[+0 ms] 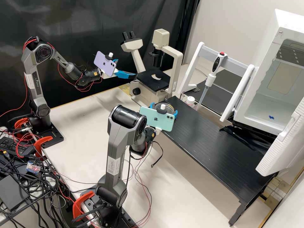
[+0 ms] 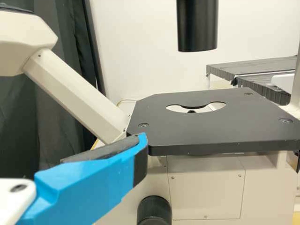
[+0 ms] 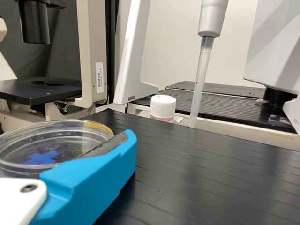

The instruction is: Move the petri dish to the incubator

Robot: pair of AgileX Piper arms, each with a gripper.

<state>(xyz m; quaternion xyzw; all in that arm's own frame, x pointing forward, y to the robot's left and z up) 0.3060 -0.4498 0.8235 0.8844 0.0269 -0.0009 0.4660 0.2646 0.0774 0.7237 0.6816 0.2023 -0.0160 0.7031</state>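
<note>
The petri dish, clear and round, is at the microscope end of the raised black platform. My right gripper holds it between its blue fingers from both sides. In the right wrist view the dish shows a blue cross, and one finger of my right gripper lies along its edge. The incubator stands at the right with its door open and a blue cross on its floor. My left gripper is open beside the microscope; in the left wrist view one finger of my left gripper is before the stage.
The microscope stands behind the left end of the black platform. A pipette hangs on a white stand behind the platform, beside a white-capped bottle. The incubator's door juts over the platform's right end.
</note>
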